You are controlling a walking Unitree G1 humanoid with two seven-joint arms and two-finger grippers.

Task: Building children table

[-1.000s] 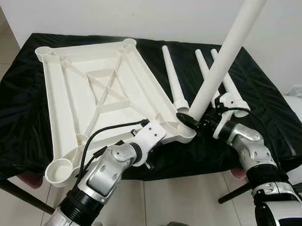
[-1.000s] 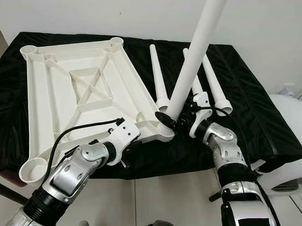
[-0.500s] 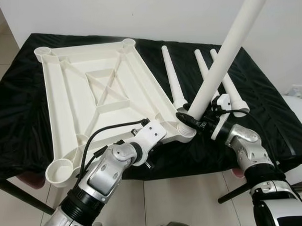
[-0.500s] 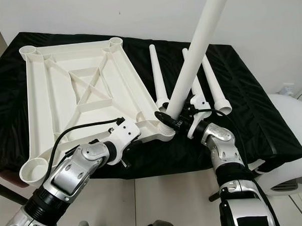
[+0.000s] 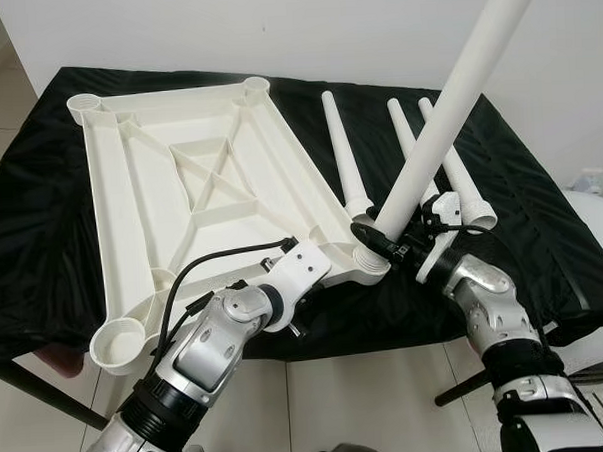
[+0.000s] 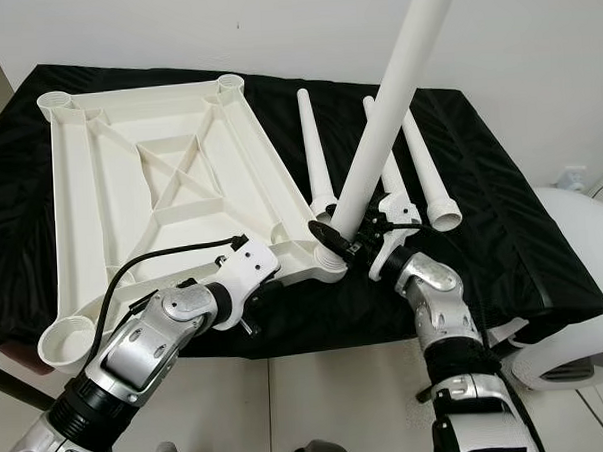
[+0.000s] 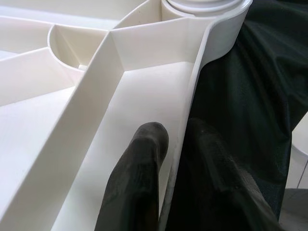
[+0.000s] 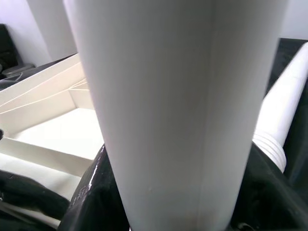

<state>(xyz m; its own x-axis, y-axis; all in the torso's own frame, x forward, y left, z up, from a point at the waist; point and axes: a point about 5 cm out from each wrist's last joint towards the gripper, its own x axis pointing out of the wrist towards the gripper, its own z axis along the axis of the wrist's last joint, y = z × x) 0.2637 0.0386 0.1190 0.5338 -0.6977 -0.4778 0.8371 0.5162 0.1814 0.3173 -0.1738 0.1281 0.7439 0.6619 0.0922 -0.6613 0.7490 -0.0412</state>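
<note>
Three spare legs (image 5: 344, 154) lie on the black cloth (image 5: 541, 206) beside the upturned tabletop (image 5: 180, 191). Right gripper (image 5: 387, 244), clamped on the fourth leg (image 5: 447, 120), has rotated about it since a second ago, probably screwing it into the near corner socket (image 5: 368, 268). Left gripper (image 7: 175, 144) pinches the tabletop's rim.

I'm seeing my right gripper (image 5: 374, 239) gripping a white leg (image 5: 447, 126), tilting over the tabletop's (image 5: 180, 191) corner socket (image 5: 368, 266).
</note>
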